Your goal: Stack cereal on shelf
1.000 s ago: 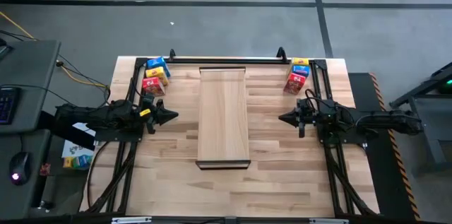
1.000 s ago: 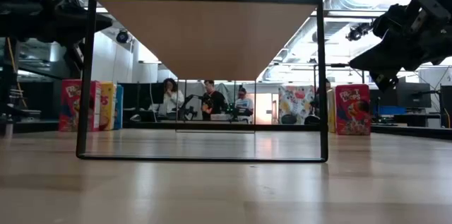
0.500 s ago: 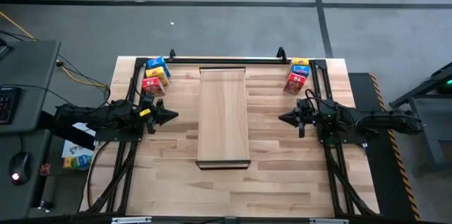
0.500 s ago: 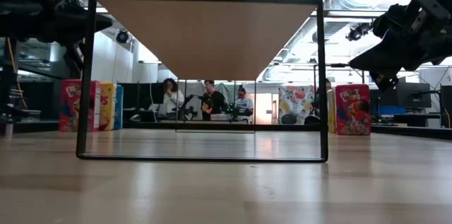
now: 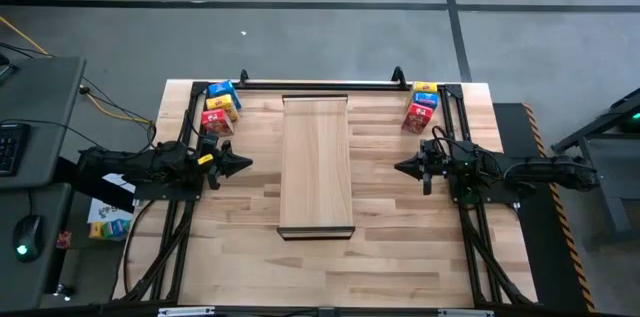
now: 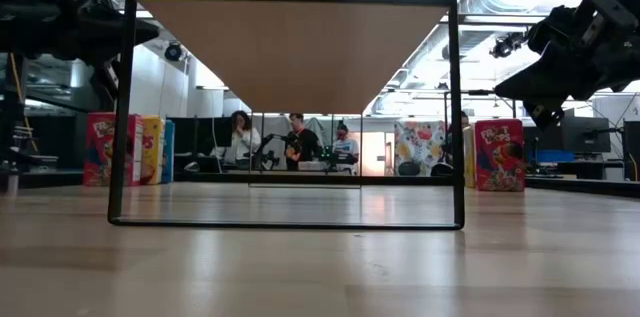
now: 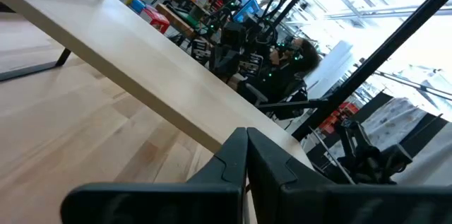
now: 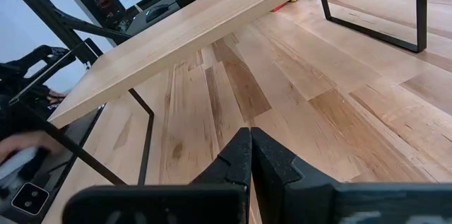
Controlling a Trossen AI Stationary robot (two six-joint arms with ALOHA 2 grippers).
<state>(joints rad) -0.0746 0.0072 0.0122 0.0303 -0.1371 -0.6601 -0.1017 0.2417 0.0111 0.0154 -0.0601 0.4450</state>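
Note:
The shelf (image 5: pixel 317 162) is a long pale wooden board raised on a black wire frame in the table's middle; it also shows as shelf (image 6: pixel 290 52), shelf (image 7: pixel 127 54) and shelf (image 8: pixel 205 30). Three cereal boxes, blue, yellow and red (image 5: pixel 219 107), stand at the far left corner, and three more (image 5: pixel 421 106) at the far right. In the low view they show as boxes (image 6: pixel 125 149) and box (image 6: pixel 497 155). My left gripper (image 5: pixel 246 165) hovers shut left of the shelf. My right gripper (image 5: pixel 398 167) hovers shut right of it.
A black frame (image 5: pixel 320 84) runs along the table's far edge, with struts down both sides. Bare tabletop (image 5: pixel 320 267) lies near the front edge. People (image 6: pixel 290 142) sit in the room beyond the table. A desk with a keyboard and mouse (image 5: pixel 30 232) stands off the table's left.

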